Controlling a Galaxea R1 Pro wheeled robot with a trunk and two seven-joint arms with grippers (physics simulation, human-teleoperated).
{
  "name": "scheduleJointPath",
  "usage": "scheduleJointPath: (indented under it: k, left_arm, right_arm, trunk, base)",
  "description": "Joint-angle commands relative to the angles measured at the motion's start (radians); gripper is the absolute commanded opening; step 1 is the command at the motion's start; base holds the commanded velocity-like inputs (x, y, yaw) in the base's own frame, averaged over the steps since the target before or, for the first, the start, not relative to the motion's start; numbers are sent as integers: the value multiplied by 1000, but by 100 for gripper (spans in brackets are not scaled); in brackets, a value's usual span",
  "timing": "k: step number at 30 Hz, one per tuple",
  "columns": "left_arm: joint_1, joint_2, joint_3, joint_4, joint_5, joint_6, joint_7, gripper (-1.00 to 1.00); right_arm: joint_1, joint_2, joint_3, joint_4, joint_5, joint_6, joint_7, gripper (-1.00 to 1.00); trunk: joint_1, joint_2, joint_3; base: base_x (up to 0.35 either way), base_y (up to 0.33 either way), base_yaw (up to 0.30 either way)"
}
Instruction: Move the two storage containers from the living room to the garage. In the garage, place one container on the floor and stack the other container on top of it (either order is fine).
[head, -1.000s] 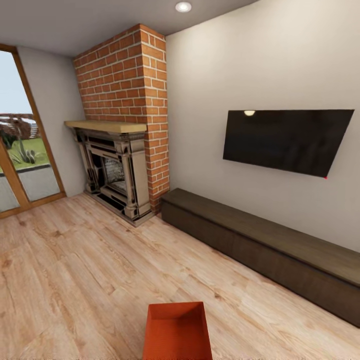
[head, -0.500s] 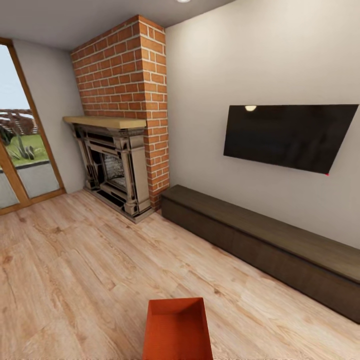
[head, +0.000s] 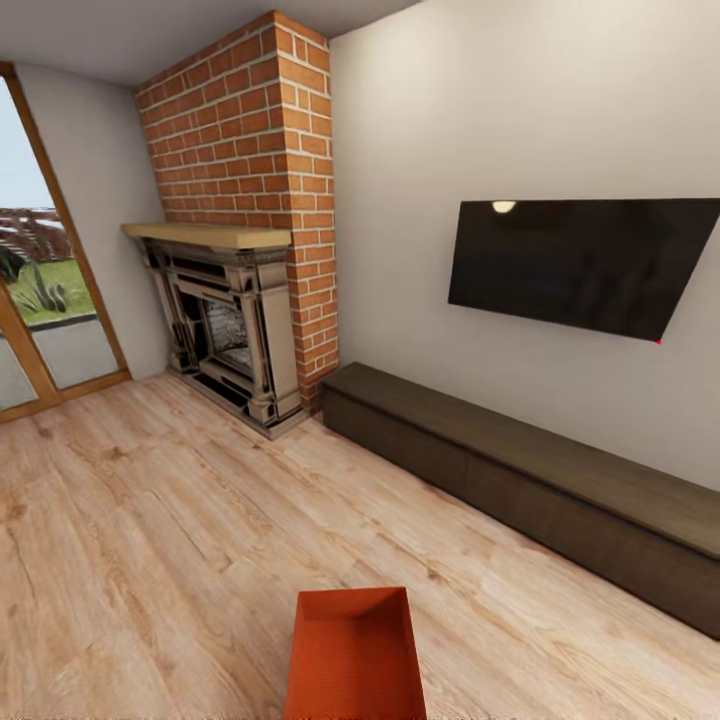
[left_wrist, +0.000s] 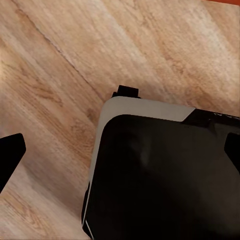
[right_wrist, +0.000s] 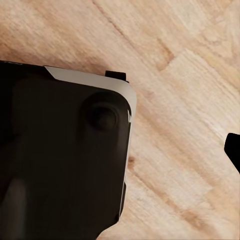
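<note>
No writing I can read, 1 orange bin (head: 354, 655) on wood floor (head: 150, 540), long axis toward my base, open-side up, I can't tell either pincer's state

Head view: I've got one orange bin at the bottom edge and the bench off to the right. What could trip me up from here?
1. The storage container runs off the frame's lower edge, so its near rim is hidden; driving closer could bump it across the wood floor.
2. The dark bench juts along the wall; a wide turn might clip it.
3. The wrist views show floor and dark robot parts, so gripper state is unconfirmed before any grasp.
</note>
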Motion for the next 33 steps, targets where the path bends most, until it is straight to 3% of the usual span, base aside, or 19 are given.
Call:
scheduleJointPath:
  k: [1, 33]
  left_arm:
    - [0, 0, -9, 0, 7, -2, 3, 100]
    - [0, 0, -8, 1, 7, -3, 2, 100]
  right_arm:
    - [-1, 0, 4, 3, 7, -5, -1, 100]
    - [-1, -2, 5, 3, 5, -6, -1, 100]
  trunk:
    - [0, -1, -3]
    - [0, -1, -54]
  base:
    - [0, 0, 0]
    - [0, 0, 0]
